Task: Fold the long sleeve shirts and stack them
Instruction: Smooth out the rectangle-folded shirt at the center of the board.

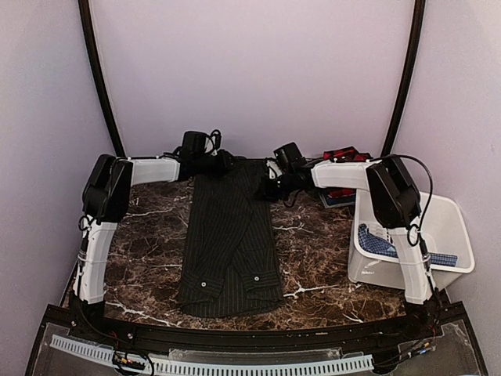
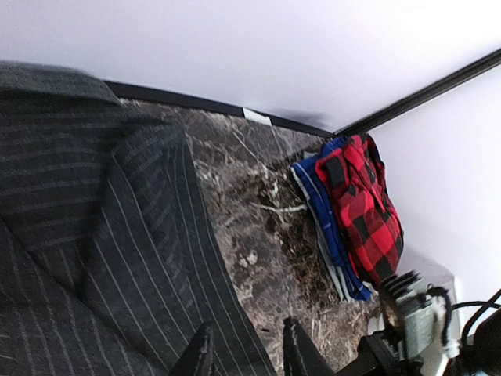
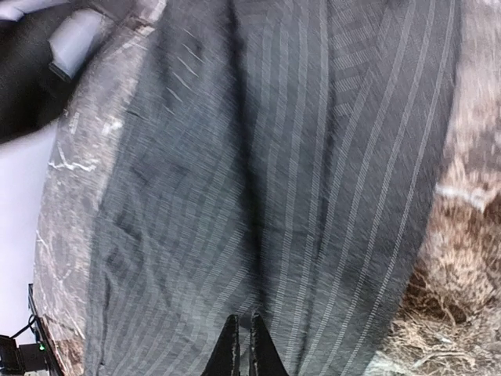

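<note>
A charcoal pinstriped long sleeve shirt (image 1: 231,243) lies folded into a long strip down the middle of the marble table (image 1: 149,227). My left gripper (image 1: 221,162) hovers at its far end. In the left wrist view the left gripper (image 2: 249,352) is open, one finger over the shirt (image 2: 94,235) and one over bare marble. My right gripper (image 1: 270,186) sits at the strip's far right edge. In the right wrist view the right gripper (image 3: 241,348) is shut, and a crease in the shirt (image 3: 297,196) runs into its tips. The red-and-black plaid shirt (image 1: 344,154) (image 2: 362,207) lies folded at the back right.
The plaid shirt rests on a folded blue cloth (image 2: 325,219). A white plastic bin (image 1: 376,270) stands at the right edge with a blue patterned cloth (image 1: 383,244) inside. Pale walls close in the back and sides.
</note>
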Tool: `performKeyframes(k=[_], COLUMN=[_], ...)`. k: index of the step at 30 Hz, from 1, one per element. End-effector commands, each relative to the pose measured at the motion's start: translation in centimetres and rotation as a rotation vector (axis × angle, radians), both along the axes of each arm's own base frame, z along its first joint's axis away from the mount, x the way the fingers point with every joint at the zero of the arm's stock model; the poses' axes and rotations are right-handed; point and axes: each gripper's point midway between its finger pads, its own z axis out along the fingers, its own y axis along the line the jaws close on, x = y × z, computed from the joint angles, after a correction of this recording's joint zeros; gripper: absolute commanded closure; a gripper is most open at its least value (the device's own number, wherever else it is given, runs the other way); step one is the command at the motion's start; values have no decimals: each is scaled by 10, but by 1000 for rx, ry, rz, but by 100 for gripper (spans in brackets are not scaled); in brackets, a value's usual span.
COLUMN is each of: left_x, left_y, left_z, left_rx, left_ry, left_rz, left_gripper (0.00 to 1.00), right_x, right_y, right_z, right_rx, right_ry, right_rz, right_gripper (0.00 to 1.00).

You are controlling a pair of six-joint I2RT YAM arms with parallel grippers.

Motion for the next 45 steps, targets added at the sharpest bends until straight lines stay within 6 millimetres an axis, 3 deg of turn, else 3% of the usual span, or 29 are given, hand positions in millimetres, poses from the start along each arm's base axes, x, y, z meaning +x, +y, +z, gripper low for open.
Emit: performKeyframes(k=[1,4,5,6,7,8,11,12,22,29,37,41,45], left_x=[-14,-10,-6,-5,0,2,12,12,9,10,15,22,32], left_y=[-16,-19,-20,-21,-22,-22,-24,-24,-19,-16,-11,-9,-8], left_z=[-9,-33,-32,-46,-43,-55,-63,-76,-103,-103,-94,-74,-38], left_rx=[-54,-48,-51,-42,-47,-43,-53,-50,-37,-35,-37,-36,-34], left_ry=[39,67,59,75,63,77,73,90,137,139,120,85,19], left_rz=[-48,-47,-47,-48,-49,-51,-59,-65,-70,-73,-72,-75,-84], left_gripper=[71,71,71,71,72,72,72,71,72,72,71,71,63], right_x=[4,1,1,0,-1,-3,-7,-8,-1,7,7,7,11], right_y=[13,18,20,22,24,27,37,40,60,40,14,13,13], right_z=[49,53,54,54,54,52,48,46,4,-32,-40,-34,-15], right_rx=[34,39,42,42,43,43,49,51,36,-10,-71,-77,-81], right_ry=[-110,-119,-121,-120,-120,-118,-114,-113,-68,18,53,43,-1], right_rz=[14,28,32,36,42,52,78,87,92,4,-68,-63,-54], right_gripper=[96,96,96,96,96,96,96,96,96,98,98,98,96])
